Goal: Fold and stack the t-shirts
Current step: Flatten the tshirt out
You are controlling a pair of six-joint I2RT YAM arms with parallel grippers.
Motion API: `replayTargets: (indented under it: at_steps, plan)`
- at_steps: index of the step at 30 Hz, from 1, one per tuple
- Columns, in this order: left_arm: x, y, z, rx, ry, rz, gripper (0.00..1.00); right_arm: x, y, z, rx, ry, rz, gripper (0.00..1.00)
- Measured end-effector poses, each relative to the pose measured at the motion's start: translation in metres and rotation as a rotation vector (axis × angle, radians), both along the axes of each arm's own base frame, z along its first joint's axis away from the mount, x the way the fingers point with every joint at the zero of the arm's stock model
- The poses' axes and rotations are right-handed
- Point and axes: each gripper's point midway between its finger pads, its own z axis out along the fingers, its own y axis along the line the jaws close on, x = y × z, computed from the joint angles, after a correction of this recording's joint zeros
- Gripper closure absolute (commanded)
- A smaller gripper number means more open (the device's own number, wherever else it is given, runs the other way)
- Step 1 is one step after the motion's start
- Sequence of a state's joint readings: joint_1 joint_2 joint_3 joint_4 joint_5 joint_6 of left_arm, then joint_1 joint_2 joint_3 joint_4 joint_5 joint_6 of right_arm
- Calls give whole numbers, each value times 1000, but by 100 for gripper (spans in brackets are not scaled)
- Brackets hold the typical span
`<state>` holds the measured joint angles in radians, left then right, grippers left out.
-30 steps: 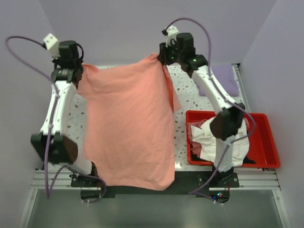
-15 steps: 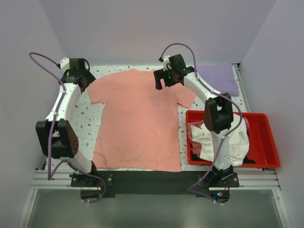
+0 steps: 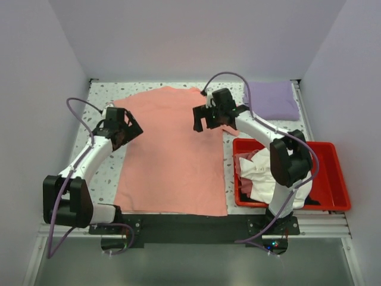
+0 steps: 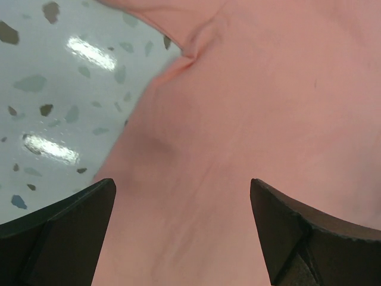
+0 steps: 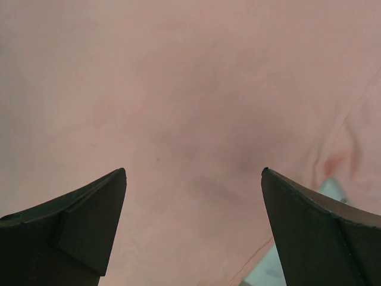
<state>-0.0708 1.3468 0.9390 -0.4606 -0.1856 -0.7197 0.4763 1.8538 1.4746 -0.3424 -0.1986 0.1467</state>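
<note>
Across the speckled white counter (image 3: pixel 98 98), a salmon-pink cloth t-shirt (image 3: pixel 172 167) is lying spread flat. Both the left gripper (image 3: pixel 124 128) and the right gripper (image 3: pixel 207 118) are hovering over its upper half, fingers (image 4: pixel 65 226) gaping wide, gripping nothing.

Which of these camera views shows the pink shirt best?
The top external view: the salmon-pink t-shirt lies spread flat, nearly its whole outline visible. The left wrist view shows only a close patch near one edge; the right wrist view, almost nothing but pink cloth.
</note>
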Motion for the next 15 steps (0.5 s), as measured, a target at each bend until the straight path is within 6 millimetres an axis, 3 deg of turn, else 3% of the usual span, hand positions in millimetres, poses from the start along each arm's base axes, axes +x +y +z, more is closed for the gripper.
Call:
replayTargets:
  at_steps: [3,5,9,15]
  plan:
    - [-11,-24,-13,-18,25,-74,0,-35,0,-43,-53,98,-1,1]
    - [-16,-27,-22,-23,39,-82,0,-56,2,-59,-85,137,3,1]
    - [-27,-28,-40,-39,66,-74,0,-81,7,-65,-103,147,6,1]
    - [-53,-37,-78,-96,135,-99,0,-83,-1,-66,-102,130,-49,1]
